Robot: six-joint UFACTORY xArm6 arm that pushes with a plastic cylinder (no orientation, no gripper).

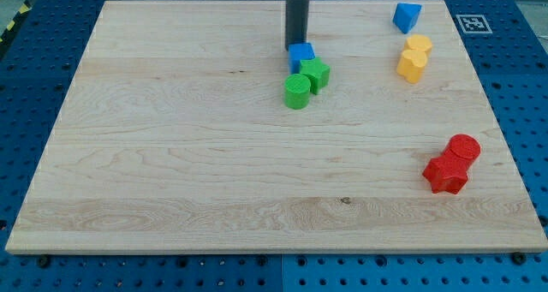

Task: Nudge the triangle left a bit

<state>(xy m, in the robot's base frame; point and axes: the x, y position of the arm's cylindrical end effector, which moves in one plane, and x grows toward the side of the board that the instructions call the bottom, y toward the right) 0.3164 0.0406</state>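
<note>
The blue triangle (407,16) lies near the view's top right corner of the wooden board (171,155). My tip (296,49) is far to its left, at the view's top centre, touching the upper left of a blue cube (301,55). A green star-like block (315,73) and a green cylinder (297,92) sit just below the cube, touching each other.
Two yellow blocks (419,44) (412,66) sit just below the triangle. A red cylinder (463,149) and a red star-like block (445,174) sit at the view's lower right. A marker tag (472,23) lies off the board's top right corner.
</note>
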